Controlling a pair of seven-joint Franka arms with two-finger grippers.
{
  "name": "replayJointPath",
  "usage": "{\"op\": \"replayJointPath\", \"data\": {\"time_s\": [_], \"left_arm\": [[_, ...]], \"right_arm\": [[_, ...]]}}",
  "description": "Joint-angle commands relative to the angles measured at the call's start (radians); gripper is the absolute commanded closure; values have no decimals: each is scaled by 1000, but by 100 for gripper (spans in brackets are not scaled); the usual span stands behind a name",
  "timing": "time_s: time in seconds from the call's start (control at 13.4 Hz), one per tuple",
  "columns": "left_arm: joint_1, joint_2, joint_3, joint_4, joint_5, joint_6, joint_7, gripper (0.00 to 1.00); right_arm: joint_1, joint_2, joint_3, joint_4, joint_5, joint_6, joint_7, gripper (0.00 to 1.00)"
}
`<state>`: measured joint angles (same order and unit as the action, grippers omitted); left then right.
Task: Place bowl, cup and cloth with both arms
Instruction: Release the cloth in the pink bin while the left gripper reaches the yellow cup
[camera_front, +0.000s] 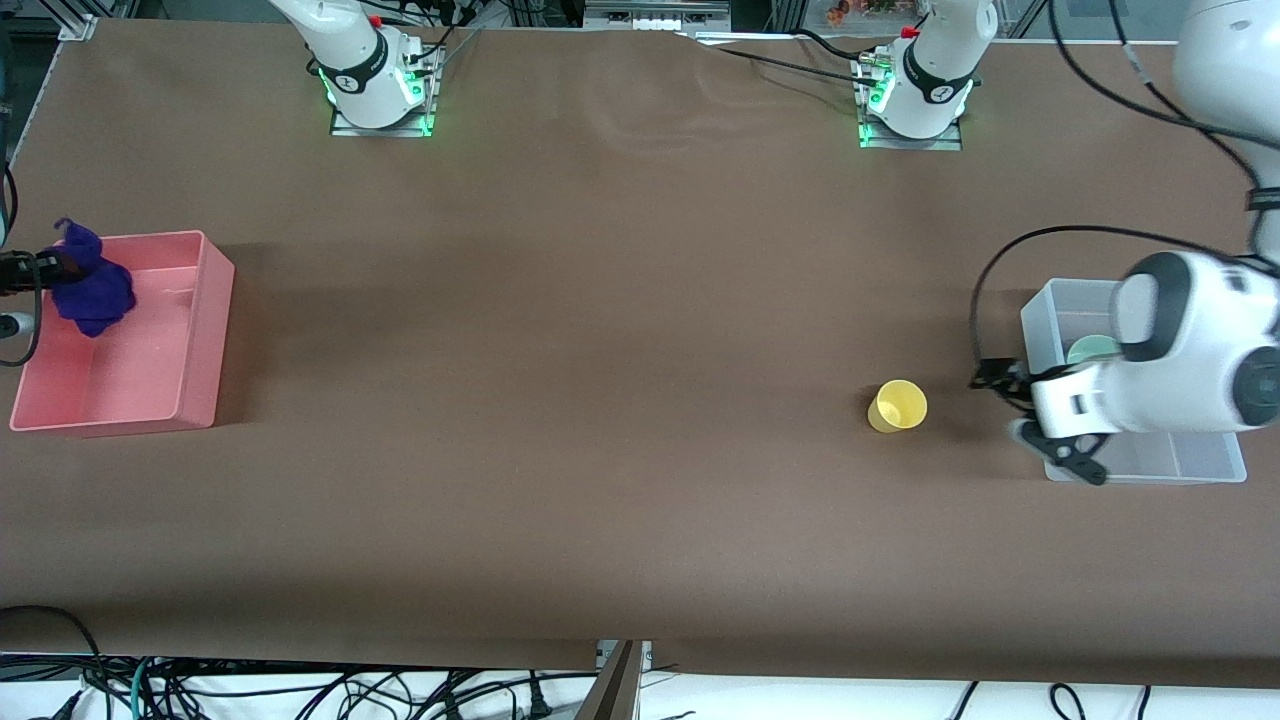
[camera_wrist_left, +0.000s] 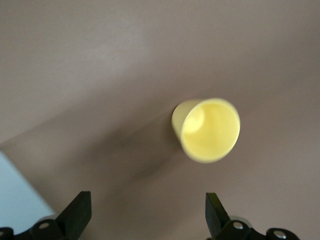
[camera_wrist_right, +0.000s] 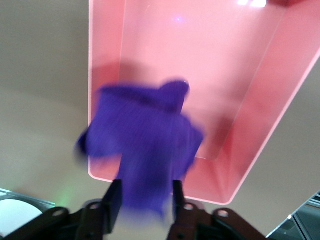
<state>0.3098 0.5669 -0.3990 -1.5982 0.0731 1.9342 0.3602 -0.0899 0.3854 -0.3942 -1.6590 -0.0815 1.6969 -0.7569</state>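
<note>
The yellow cup (camera_front: 897, 405) stands on the brown table, its mouth showing in the left wrist view (camera_wrist_left: 207, 130). My left gripper (camera_front: 1032, 420) hangs open and empty (camera_wrist_left: 147, 215) above the table between the cup and the clear bin (camera_front: 1040, 310). The mint-green bowl (camera_front: 1092, 349) sits in that bin, mostly hidden by the left arm. My right gripper (camera_front: 66, 268) is opening and lets the purple cloth (camera_front: 92, 285) go over the pink bin (camera_front: 205, 330). The cloth (camera_wrist_right: 145, 145) is falling from the fingers above the bin's end wall (camera_wrist_right: 165, 182).
The pink bin stands at the right arm's end of the table, the clear bin at the left arm's end. Both arm bases (camera_front: 375, 85) (camera_front: 915, 95) stand along the table's edge farthest from the front camera. Cables (camera_front: 985, 290) loop near the clear bin.
</note>
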Motion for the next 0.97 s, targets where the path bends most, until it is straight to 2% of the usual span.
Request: {"op": "replayJointPath", "data": {"time_s": [0.0,0.15,0.22,0.3,0.45,0.67,0.74,0.89], "left_arm": [[-37,-15,5,-127,-10,168,-125,1],[-51,28,6,-140,0,229,-148,27],[-49,44,6,-143,4,253,-147,55],[-49,48,8,-158,4,265,-145,76],[-51,56,8,-183,14,290,-142,100],[-43,6,6,-178,63,261,-126,100],[-41,-27,8,-161,65,203,-107,100],[-38,-64,14,-53,65,-29,-61,100]], "right_arm": [[7,-43,0,22,13,-17,-16,1],[31,-48,15,86,20,-90,-15,1],[35,-49,32,129,38,-118,-7,1],[35,-62,67,166,63,-144,-2,1],[35,-106,168,189,66,-158,16,1],[35,-138,319,215,57,-158,363,1],[35,-151,349,225,57,-149,408,1],[36,-172,374,272,57,-128,418,1]]}}
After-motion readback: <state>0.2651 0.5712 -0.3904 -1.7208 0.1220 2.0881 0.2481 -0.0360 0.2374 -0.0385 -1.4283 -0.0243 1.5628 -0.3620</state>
